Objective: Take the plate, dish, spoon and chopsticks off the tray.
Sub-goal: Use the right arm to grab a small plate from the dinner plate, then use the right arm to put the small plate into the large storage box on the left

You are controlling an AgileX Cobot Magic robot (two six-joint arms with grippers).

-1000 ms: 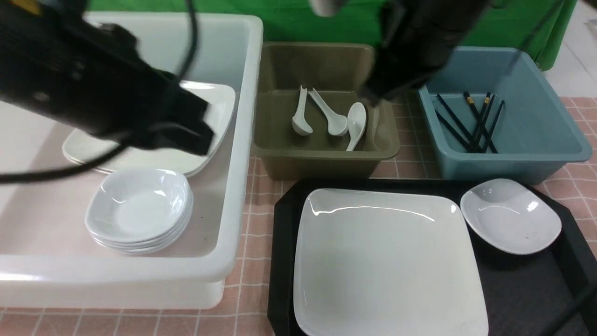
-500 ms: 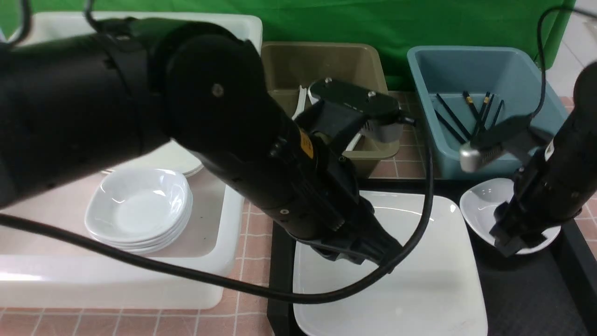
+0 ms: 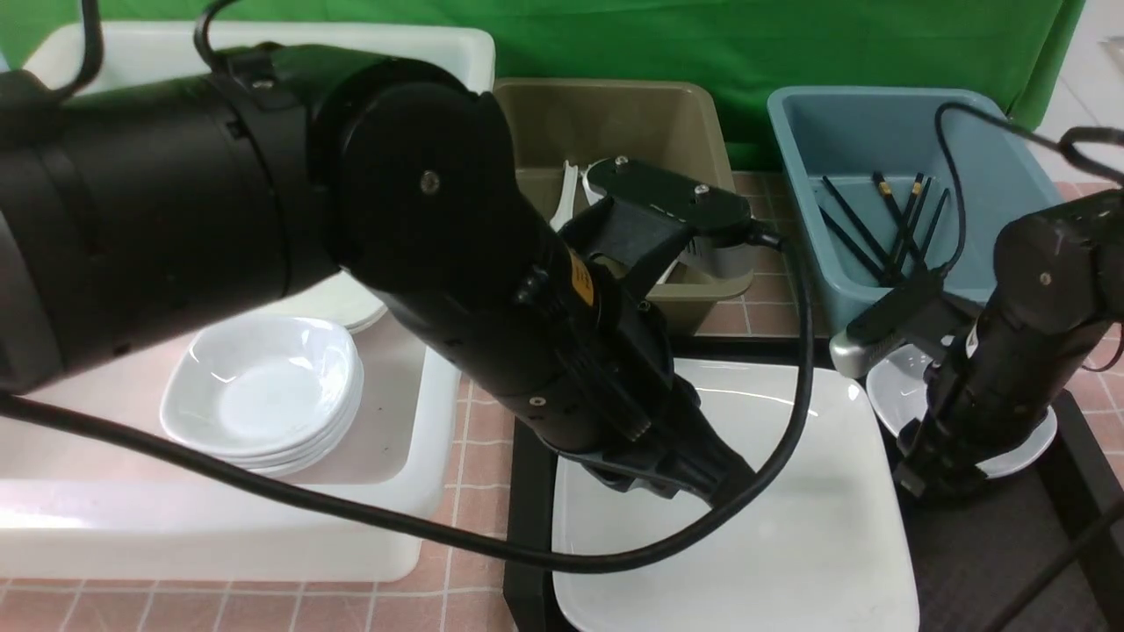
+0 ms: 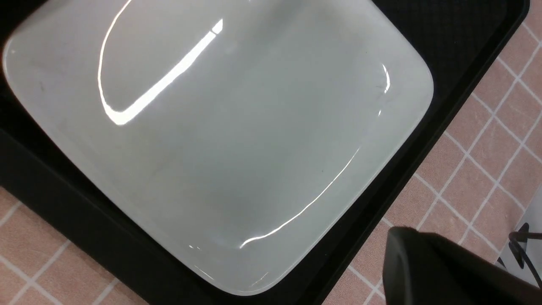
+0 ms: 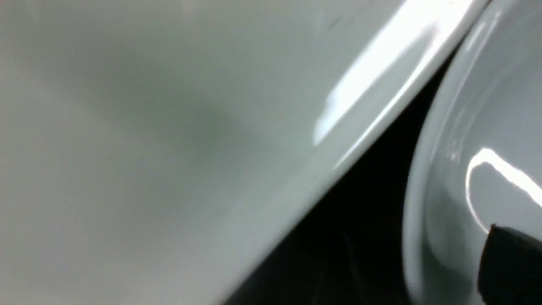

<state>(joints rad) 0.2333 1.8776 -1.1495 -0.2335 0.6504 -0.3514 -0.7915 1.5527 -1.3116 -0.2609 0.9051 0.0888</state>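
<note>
The large white plate lies on the black tray, and it fills the left wrist view. My left gripper hovers over the plate's left part. One finger shows, beyond the tray's rim over the cloth, and it holds nothing. The small white dish sits at the tray's far right. My right gripper is at its left rim, with one finger inside the dish. Chopsticks lie in the blue tub. A spoon handle shows in the olive tub.
A white tub on the left holds stacked small dishes and plates. The olive tub and blue tub stand behind the tray. My left arm's cable loops over the tray's left edge.
Both arms have come down from the tubs to the tray. The left now hangs over the plate, and the right has shifted left and lower onto the dish's rim.
</note>
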